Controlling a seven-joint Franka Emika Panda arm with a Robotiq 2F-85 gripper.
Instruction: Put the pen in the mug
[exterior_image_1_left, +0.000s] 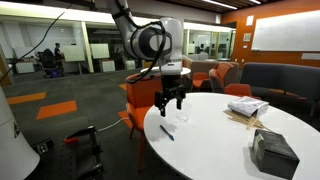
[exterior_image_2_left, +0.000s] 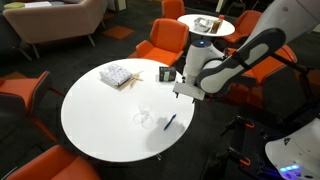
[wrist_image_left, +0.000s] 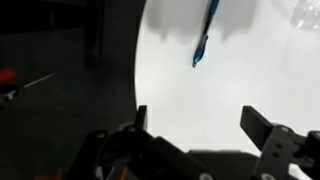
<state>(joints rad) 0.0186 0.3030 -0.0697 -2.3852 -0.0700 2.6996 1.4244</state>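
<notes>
Pincer (wrist_image_left: 200, 118) spread wide, empty, 2 fingers apart, hovering over desk (exterior_image_2_left: 95, 115) edge; judged pre-grasp stance, pen not yet taken. Pen (wrist_image_left: 203, 35) lies flat on white top, ahead of pincer, near rim. Mug (exterior_image_2_left: 145, 118), clear, upright, near pen, so short carry likely. Pen slim, flat: grasp probably needs jaws across shaft, low descent. Box (exterior_image_1_left: 272, 150), papers (exterior_image_1_left: 247, 107) well apart from pen

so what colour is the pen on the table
Blue. The pen shows best in the wrist view, lying on the white table.
</notes>
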